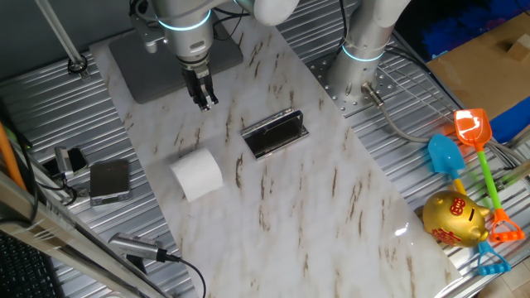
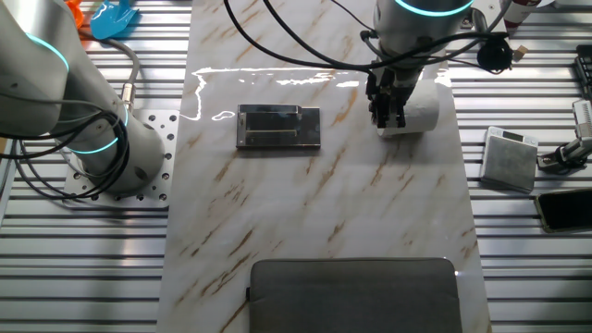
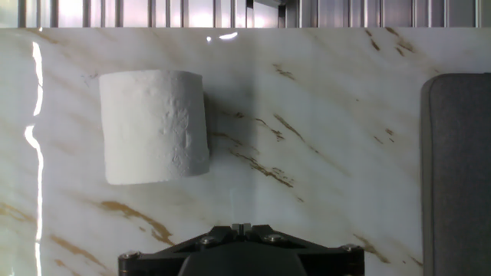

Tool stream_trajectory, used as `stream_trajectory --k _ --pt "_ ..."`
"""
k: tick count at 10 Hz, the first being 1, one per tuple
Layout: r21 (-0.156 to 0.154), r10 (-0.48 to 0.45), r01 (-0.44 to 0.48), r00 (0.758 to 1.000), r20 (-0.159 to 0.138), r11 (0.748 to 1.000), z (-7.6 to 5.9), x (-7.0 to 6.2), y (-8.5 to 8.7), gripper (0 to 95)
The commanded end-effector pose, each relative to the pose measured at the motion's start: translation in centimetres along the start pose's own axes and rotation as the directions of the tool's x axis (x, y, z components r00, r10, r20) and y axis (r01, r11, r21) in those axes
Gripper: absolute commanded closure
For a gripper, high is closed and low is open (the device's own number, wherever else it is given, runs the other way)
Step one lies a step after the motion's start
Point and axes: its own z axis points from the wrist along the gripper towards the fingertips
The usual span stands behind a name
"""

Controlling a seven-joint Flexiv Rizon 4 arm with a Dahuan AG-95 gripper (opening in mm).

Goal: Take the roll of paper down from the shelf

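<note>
the roll of paper (image 1: pixel 197 174) lies on its side on the marble table (image 1: pixel 331 215), beside the shelf (image 1: pixel 275 133) and apart from it. the shelf is a low dark rack with shiny metal edges and it holds nothing. the gripper (image 1: pixel 204 101) hangs above the table, near the roll and not touching it; its fingers are together with nothing between them. a grey mat (image 2: pixel 355 296) lies at one end of the table.

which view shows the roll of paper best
The hand view: the roll of paper lies on its side, whole and close. One fixed view shows it smaller, apart from the shelf; in the other, the gripper partly hides it.
</note>
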Motion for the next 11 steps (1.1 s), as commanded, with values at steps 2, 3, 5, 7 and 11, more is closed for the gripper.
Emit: stream_trajectory --k 2,3,5,7,11 --pt "0.0 0.0 0.0 1.0 -0.001 1.0 -0.01 -0.03 0.01 95.0" --pt "0.0 0.0 0.0 1.0 -0.001 1.0 -0.01 -0.03 0.01 95.0" --pt "0.0 0.0 0.0 1.0 -0.001 1.0 -0.01 -0.03 0.01 95.0" --pt "0.001 -0.001 0.001 1.0 -0.001 1.0 -0.01 -0.03 0.01 95.0" --pt "0.001 -0.04 0.04 0.999 -0.009 0.999 0.0 0.15 0.03 95.0"
